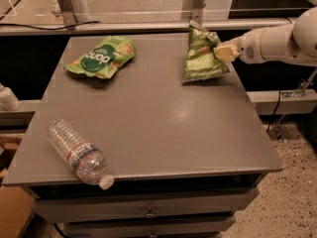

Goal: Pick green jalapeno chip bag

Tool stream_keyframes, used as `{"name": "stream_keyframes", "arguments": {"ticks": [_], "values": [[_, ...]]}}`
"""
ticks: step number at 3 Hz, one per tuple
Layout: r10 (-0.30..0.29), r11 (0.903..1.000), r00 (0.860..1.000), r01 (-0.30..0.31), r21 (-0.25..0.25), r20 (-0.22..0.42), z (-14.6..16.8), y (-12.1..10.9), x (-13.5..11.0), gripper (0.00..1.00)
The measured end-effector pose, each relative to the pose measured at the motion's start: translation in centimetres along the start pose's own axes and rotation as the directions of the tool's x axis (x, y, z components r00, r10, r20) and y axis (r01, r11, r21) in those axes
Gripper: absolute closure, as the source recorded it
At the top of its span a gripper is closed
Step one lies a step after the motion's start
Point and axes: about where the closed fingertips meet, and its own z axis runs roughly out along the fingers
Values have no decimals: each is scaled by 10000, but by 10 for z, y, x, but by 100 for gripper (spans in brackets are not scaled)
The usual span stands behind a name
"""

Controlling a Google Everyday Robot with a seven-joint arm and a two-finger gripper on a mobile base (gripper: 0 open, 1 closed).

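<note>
The green jalapeno chip bag is an olive-green crinkly bag at the back right of the grey table. It is pulled upright, its lower end still on the table top. My gripper reaches in from the right on a white arm and is shut on the bag's right edge.
A brighter green bag with a dark round logo lies at the back left. A clear plastic water bottle lies on its side near the front left edge. A rail and posts run behind the table. Drawers sit below the front edge.
</note>
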Motion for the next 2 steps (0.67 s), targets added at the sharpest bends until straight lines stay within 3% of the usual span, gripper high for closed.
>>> {"name": "stream_keyframes", "arguments": {"ticks": [1,2], "values": [[637,9951,9960,-586,-792,629,-7,22,-17,100],[1492,9811,9791,-1292,-1444,1382,-20,39,-45,100]]}}
